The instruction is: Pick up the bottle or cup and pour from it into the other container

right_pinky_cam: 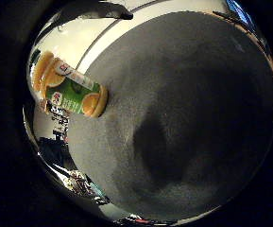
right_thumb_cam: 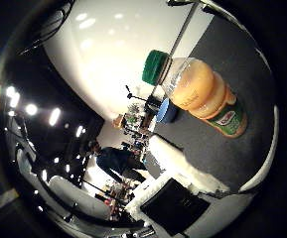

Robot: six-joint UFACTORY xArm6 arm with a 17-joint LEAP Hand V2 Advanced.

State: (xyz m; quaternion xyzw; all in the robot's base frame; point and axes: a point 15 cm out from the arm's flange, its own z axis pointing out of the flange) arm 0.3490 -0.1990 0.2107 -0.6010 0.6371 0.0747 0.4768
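My palm looks out over the dark grey mat (right_pinky_cam: 183,118). The juice bottle (right_thumb_cam: 202,96) with its green cap (right_thumb_cam: 155,67) stands on that mat near its edge, apart from my hand. A blue cup (right_thumb_cam: 167,111) sits just behind the bottle. I cannot tell how my fingers are set
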